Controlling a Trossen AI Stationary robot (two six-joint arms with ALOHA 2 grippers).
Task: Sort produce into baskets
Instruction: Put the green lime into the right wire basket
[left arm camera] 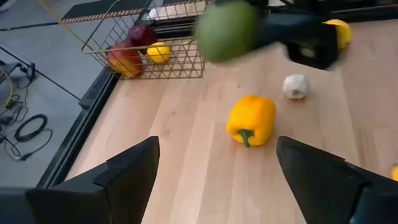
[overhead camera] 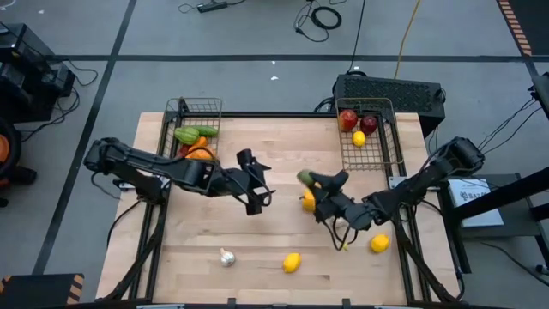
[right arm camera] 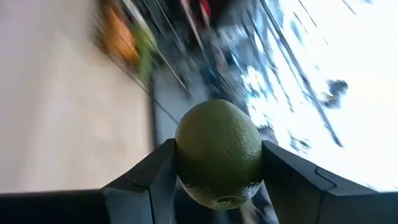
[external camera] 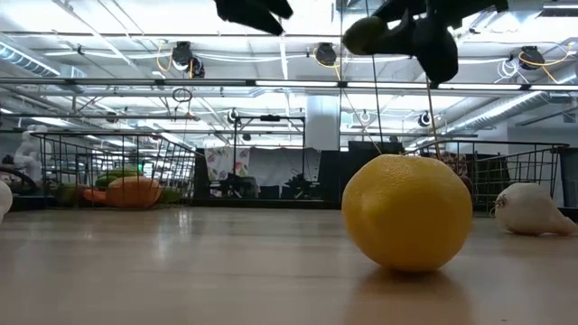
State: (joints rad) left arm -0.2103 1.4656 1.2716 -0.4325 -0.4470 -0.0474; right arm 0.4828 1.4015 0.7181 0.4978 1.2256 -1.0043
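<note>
My right gripper point(overhead camera: 312, 180) hangs above the middle of the table, shut on a round green avocado point(right arm camera: 217, 152) that also shows in the left wrist view point(left arm camera: 227, 30). A yellow pepper point(left arm camera: 250, 119) lies on the wood just below it. My left gripper point(overhead camera: 268, 182) hovers open and empty a little to the left, pointing toward the pepper. The left wire basket point(overhead camera: 196, 129) holds green and orange produce. The right wire basket point(overhead camera: 371, 133) holds red apples and a lemon. Loose on the table lie a garlic point(overhead camera: 227, 257) and two lemons point(overhead camera: 292, 262), point(overhead camera: 379, 244). My right gripper pinches the avocado between its two fingers, one on each opposite side of its round body point(right arm camera: 183, 155). The fingers point(right arm camera: 149, 174) reach in about level from the table's right side. The avocado is lifted clear of the table, above the yellow pepper.
A black box point(overhead camera: 390, 93) stands behind the right basket. Another garlic point(left arm camera: 295, 86) lies on the near side of the pepper, near my right arm. Bare wood lies between the two arms and the near edge, around the lemons.
</note>
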